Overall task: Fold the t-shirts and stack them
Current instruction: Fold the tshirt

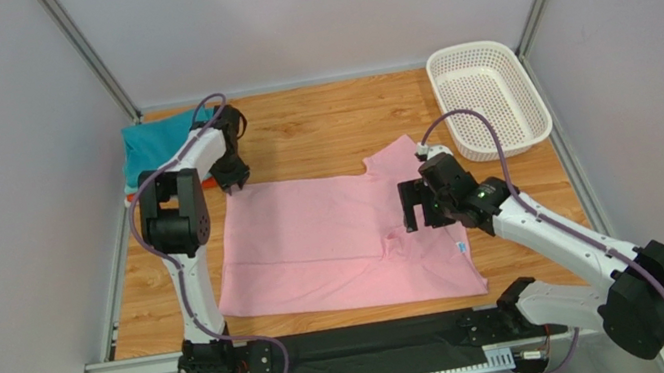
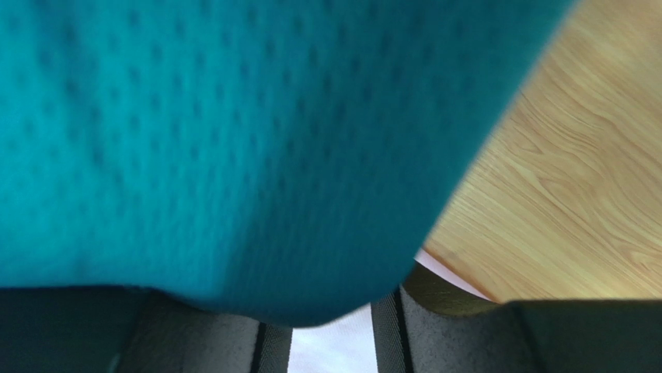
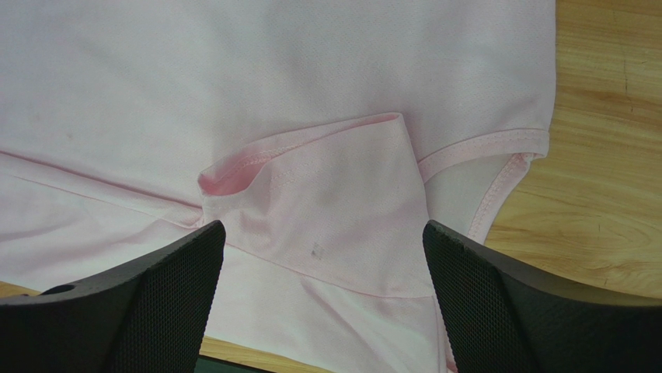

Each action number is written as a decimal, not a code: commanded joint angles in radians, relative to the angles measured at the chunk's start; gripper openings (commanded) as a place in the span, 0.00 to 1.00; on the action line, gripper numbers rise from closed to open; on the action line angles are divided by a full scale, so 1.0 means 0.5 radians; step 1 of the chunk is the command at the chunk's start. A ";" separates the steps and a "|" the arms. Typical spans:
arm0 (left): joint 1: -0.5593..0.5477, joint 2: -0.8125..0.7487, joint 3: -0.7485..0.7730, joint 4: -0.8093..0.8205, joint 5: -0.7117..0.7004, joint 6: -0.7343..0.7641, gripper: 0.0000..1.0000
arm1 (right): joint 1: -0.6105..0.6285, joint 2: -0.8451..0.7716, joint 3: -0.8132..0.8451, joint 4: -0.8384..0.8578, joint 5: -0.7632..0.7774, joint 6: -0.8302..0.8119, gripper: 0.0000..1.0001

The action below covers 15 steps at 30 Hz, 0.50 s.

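Item: pink t-shirt (image 1: pixel 315 240), laid open and mostly flat on the middle of the desk (image 1: pixel 317 133).
Condition: one hemmed flap (image 3: pixel 326 194) is doubled over onto the body near the right edge, and creases run out from it.
Stack: teal t-shirt (image 1: pixel 152 146) at the far left corner, with an orange garment (image 1: pixel 132 193) showing beneath its near edge.
Other stock: white basket (image 1: pixel 470 49) at the far right, well apart from the shirts.
Right fingers (image 3: pixel 155 303): spread wide and holding nothing, poised over the doubled flap.
Left fingers (image 1: pixel 233 176): at the pink shirt's far left corner, just beside the stack. They are parted, but whether they are gripping cloth cannot be told.
Stage, as judged: folding of the pink shirt is barely begun and none of it is stacked.
Risk 1: closing on the flap could pinch the layer underneath too, dragging the whole shirt and bunching it.
Risk 2: the left arm works so near the stack that a lift could snag the teal cloth and topple the pile.
Risk 3: uneven pulls by the two arms would skew the fold line.
Obscured: the left wrist view is filled with blurred teal fabric (image 2: pixel 233 140), and only a pale sliver shows between the dark fingers (image 2: pixel 466 334).
Unclear: whether the flap is a sleeve or the neck edge, and how many garments the stack holds.
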 commanded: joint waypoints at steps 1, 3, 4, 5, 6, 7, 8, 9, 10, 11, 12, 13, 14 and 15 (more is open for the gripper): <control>0.014 0.050 0.032 -0.020 -0.089 -0.030 0.43 | 0.003 0.001 -0.007 0.023 0.035 -0.041 1.00; 0.014 0.084 0.054 -0.023 -0.074 -0.024 0.40 | 0.000 0.010 -0.013 0.023 0.041 -0.041 1.00; 0.014 0.102 0.060 -0.026 -0.064 -0.027 0.40 | 0.000 0.008 -0.013 0.023 0.038 -0.041 1.00; 0.014 0.102 0.060 -0.026 -0.064 -0.030 0.37 | 0.003 0.008 -0.019 0.020 0.035 -0.038 1.00; 0.014 0.102 0.057 -0.026 -0.061 -0.033 0.35 | 0.004 0.008 -0.019 0.020 0.032 -0.035 1.00; 0.017 0.099 0.054 -0.026 -0.061 -0.033 0.29 | 0.000 0.004 -0.022 0.017 0.032 -0.038 1.00; 0.014 0.093 0.051 -0.026 -0.055 -0.030 0.27 | 0.000 0.004 -0.022 0.017 0.035 -0.038 1.00; 0.017 0.090 0.051 -0.026 -0.046 -0.024 0.24 | 0.003 0.001 -0.019 0.020 0.035 -0.035 1.00; 0.017 0.087 0.045 -0.026 -0.034 -0.012 0.18 | 0.000 -0.002 -0.013 0.020 0.032 -0.032 1.00; 0.017 0.090 0.048 -0.026 -0.025 -0.005 0.14 | 0.003 -0.002 -0.013 0.020 0.032 -0.032 1.00; 0.017 0.081 0.048 -0.029 -0.015 0.001 0.08 | 0.004 -0.002 -0.001 0.017 0.029 -0.032 1.00; 0.017 0.078 0.036 -0.029 -0.006 0.001 0.00 | 0.000 0.001 0.008 0.020 0.029 -0.035 1.00; 0.017 0.075 0.036 -0.026 0.006 0.007 0.00 | 0.000 0.004 0.021 0.017 0.029 -0.035 1.00; 0.017 0.068 0.030 -0.020 0.015 0.019 0.00 | 0.000 0.011 0.030 0.020 0.029 -0.038 1.00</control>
